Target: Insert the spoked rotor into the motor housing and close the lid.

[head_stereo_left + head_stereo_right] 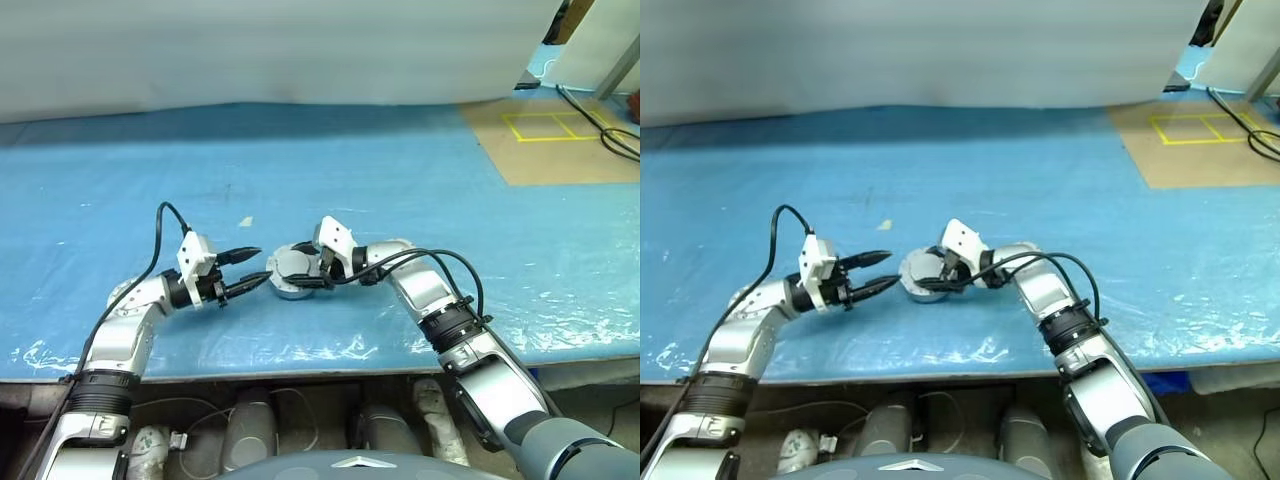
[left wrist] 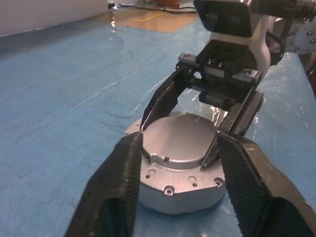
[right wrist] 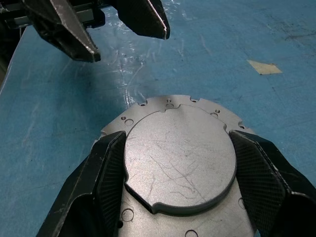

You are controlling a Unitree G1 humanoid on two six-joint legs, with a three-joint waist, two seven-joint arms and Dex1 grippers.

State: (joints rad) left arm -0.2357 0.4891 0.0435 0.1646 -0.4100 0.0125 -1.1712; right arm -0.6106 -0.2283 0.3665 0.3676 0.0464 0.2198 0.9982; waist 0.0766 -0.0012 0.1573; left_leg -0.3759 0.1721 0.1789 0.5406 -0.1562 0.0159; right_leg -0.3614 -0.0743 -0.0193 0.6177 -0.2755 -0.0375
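Motor housing (image 1: 293,273), lid (image 3: 177,158) down, sits near the blue tabletop's (image 1: 400,180) front edge between the right gripper's (image 1: 322,268) half-spread jaws; the left wrist view shows the left gripper (image 2: 180,163) parted, empty, beside it; the right wrist view suggests stiff, heavy, slick metal, best gripped by the rim.

The closed lid (image 3: 178,158) hid the motor housing's (image 2: 180,190) coils and any rotor inside, while the right gripper's (image 1: 318,272) fingers covered the lid's two sides, contact impossible to judge.
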